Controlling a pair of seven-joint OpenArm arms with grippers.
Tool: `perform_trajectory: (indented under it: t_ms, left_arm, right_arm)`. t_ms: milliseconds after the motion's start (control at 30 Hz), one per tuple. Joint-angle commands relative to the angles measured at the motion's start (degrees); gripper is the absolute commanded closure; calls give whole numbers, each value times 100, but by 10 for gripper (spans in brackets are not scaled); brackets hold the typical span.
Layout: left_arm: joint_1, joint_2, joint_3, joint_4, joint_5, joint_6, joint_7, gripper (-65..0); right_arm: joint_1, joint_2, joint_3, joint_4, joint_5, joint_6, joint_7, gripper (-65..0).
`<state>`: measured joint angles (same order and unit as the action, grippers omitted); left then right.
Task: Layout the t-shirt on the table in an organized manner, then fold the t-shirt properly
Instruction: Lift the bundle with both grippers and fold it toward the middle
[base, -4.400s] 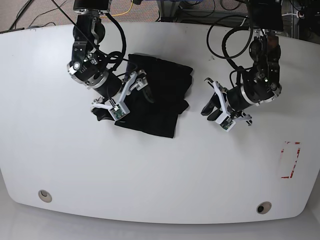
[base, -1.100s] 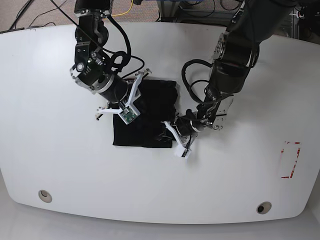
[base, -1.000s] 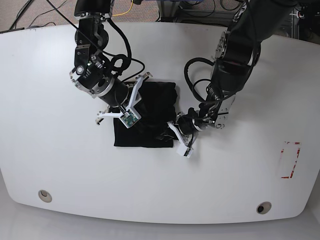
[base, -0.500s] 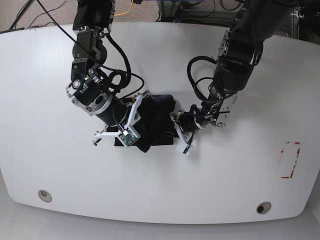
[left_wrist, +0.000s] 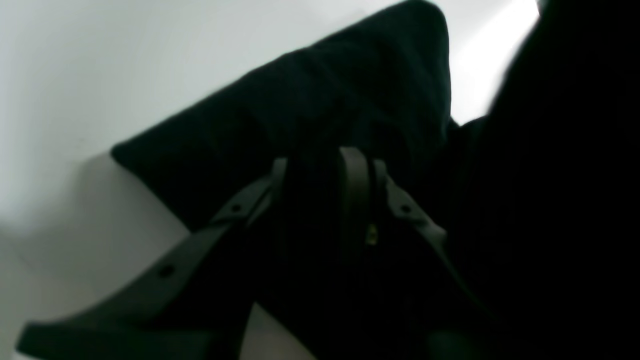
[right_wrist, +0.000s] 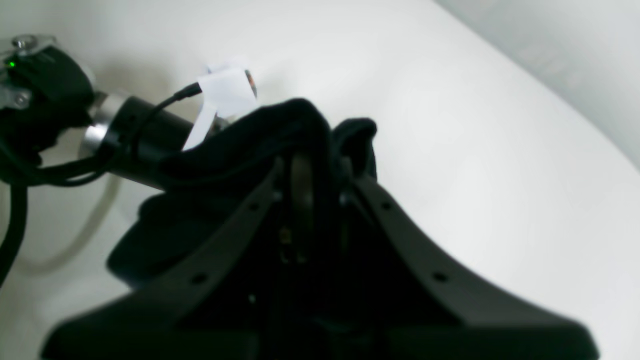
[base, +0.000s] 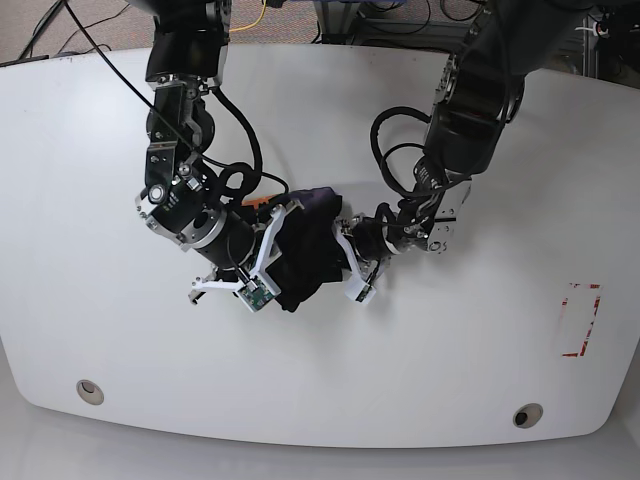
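T-shirt (base: 305, 245) bunched into a dark lump mid-table (base: 100, 330), between the 2 arms and lifted at both ends; long axis roughly diagonal in base view, from upper right down to lower left, a bit of orange print showing at its top edge. Right gripper (right_wrist: 305, 175) pressed together, pinching a raised fold of the t-shirt. Left gripper (left_wrist: 322, 160) narrowly parted, clamped on black cloth bunched between its fingers. Red tape rectangle (base: 580, 320) well apart, far right.
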<state>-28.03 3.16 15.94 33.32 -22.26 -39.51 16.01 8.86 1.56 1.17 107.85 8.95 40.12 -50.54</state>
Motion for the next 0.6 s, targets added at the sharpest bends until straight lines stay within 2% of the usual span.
perform_trajectory:
  t_ms: [0, 333, 567]
  left_arm:
    - [21, -4, 28, 347, 226, 52, 469, -121]
    - [117, -4, 19, 866, 235, 52, 847, -121]
    - [153, -144, 19, 1050, 226, 52, 900, -121]
  right_arm:
    - [103, -11, 19, -161, 76, -12, 408, -41]
    - [94, -11, 19, -1023, 76, -12, 865, -41]
    - [112, -2, 19, -1814, 76, -12, 1586, -41]
